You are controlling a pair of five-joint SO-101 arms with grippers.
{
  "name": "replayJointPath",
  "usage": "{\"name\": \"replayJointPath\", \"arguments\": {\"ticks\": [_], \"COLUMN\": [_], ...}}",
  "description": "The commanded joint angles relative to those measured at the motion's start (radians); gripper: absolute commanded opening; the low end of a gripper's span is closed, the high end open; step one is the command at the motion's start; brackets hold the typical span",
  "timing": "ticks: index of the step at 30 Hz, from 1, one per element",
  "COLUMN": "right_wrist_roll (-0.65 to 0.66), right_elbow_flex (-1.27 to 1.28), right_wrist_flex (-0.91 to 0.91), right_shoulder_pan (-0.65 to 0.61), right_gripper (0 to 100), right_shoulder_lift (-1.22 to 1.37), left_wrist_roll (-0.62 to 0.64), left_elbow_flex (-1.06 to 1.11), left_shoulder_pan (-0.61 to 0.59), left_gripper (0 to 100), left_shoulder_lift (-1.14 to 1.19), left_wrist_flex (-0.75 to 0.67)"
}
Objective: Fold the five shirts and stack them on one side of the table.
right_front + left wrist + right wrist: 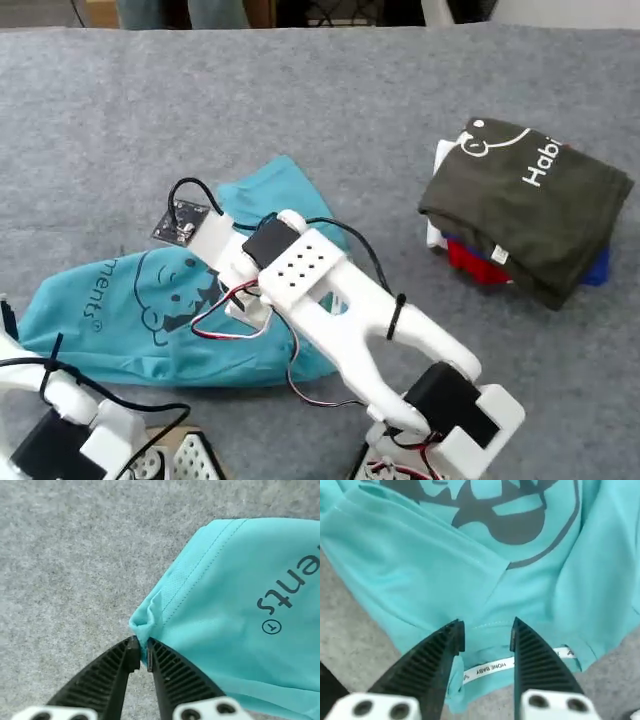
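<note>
At left, the left pincer (140, 652) is clenched on a puckered corner of the teal shirt (100, 330), which lies unfolded on the table (300, 100). For a tidy fold, both edges should probably lift evenly. The right pincer (487, 635), released, hovers over the labelled edge, its arm stretched forward across the cloth. Folded shirts (530, 210) stack at right.

One teal shirt (100, 320) spread out, seemingly four folded shirts (525, 215) in one stack, two robot arms (350, 320)

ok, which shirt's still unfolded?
The teal shirt, lying loose on its own. The others sit folded in a stack, olive shirt on top.
</note>
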Motion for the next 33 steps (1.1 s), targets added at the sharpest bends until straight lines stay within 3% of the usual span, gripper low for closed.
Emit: {"name": "replayJointPath", "arguments": {"ticks": [1, 6, 10, 22, 33], "right_wrist_roll": [-0.009, -0.011, -0.043, -0.087, -0.092], "right_elbow_flex": [-0.045, -0.045, -0.047, -0.039, -0.039], "right_wrist_flex": [0.051, 0.117, 0.135, 0.196, 0.166], "right_shoulder_pan": [0.017, 0.017, 0.018, 0.018, 0.018], "right_gripper": [16.2, 14.5, 3.1, 4.1, 4.1], "right_shoulder_lift": [-0.004, -0.005, -0.005, -0.188, -0.197], "left_wrist_roll": [-0.005, -0.005, -0.005, -0.005, -0.005], "left_elbow_flex": [-0.015, -0.015, -0.015, -0.015, -0.015], "left_shoulder_pan": [0.008, 0.008, 0.008, 0.008, 0.008], "left_gripper": [3, 3, 3, 3, 3], "left_shoulder_lift": [-0.032, -0.032, -0.032, -0.032, -0.032], "left_wrist_flex": [-0.014, -0.014, -0.012, -0.014, -0.014]}}
